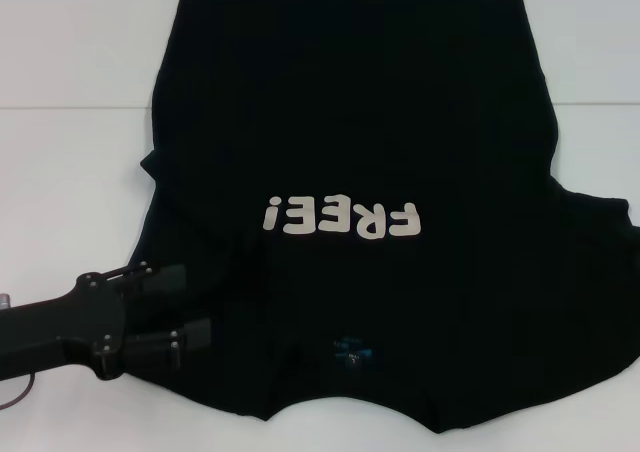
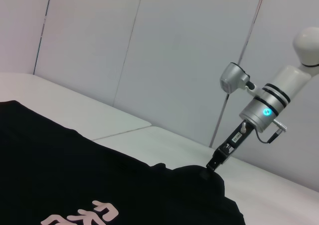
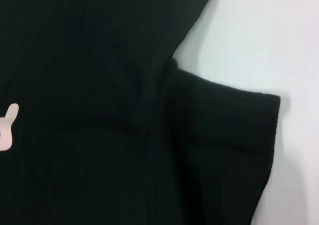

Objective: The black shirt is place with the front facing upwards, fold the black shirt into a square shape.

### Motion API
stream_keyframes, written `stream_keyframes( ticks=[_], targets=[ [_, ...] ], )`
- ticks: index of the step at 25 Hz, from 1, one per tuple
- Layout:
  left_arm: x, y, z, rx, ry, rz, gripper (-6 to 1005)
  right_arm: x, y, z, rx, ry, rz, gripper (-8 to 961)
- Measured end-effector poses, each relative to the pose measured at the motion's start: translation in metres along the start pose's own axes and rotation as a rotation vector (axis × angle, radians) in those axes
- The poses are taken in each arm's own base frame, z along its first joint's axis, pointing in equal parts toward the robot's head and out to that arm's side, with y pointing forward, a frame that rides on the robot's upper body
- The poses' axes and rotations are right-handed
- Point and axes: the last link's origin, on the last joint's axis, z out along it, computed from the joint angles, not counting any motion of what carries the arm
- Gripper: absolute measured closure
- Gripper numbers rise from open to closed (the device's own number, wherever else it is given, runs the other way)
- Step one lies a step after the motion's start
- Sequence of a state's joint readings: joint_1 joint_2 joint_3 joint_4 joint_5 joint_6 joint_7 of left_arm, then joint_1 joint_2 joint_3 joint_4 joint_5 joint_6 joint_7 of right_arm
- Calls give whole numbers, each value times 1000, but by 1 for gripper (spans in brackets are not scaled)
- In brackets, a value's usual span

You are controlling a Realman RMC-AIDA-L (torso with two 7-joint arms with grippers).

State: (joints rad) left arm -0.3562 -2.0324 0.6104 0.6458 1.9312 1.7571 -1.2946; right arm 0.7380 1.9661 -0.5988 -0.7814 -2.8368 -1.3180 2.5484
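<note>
The black shirt (image 1: 350,172) lies spread front-up on the white counter (image 1: 70,92), collar end toward the robot, the off-white "FREE!" lettering (image 1: 342,217) reading upside down from the head and the small blue neck label (image 1: 352,350) just nearer than it. The left gripper (image 1: 195,307) reaches in low from the left of the lettering, its fingers (image 1: 165,277) parted, one above the other, at the shirt's near-left shoulder edge with nothing held between them. The left sleeve already looks tucked inward, while the right sleeve (image 3: 224,135) lies flat and spread on the counter, well out to the right of the lettering. The right gripper (image 2: 214,164) is seen only from the left wrist, tip down and touching or pinching the cloth at that far sleeve; whether its fingers are clenched or released I cannot tell. The step in hand seems to be taking hold of the right sleeve to fold it inward. To do it well, the right gripper should catch both layers close to the seam, lift only enough to clear the counter, and carry the cloth evenly so the lettering stays unwrinkled and the edges land parallel.
</note>
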Motion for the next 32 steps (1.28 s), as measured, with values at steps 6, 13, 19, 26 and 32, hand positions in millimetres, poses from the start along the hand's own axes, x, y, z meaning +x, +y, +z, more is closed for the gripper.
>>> stream_keyframes(
  ticks=[6, 13, 19, 26, 32],
  targets=[
    [-1, 1, -1, 0, 1, -5, 130, -6, -11, -22, -34, -101, 39, 922],
    [-3, 2, -4, 2, 1, -17, 130, -18, -15, -53, -110, -239, 64, 926],
    [-5, 3, -5, 1, -5, -21, 130, -35, 16, -52, -187, -250, -21, 906],
    [-6, 4, -5, 0, -9, -26, 130, -57, 80, -28, -252, -201, -178, 869],
    [-8, 5, -7, 4, -10, -32, 131, -58, 111, -7, -262, -156, -238, 836]
  ],
)
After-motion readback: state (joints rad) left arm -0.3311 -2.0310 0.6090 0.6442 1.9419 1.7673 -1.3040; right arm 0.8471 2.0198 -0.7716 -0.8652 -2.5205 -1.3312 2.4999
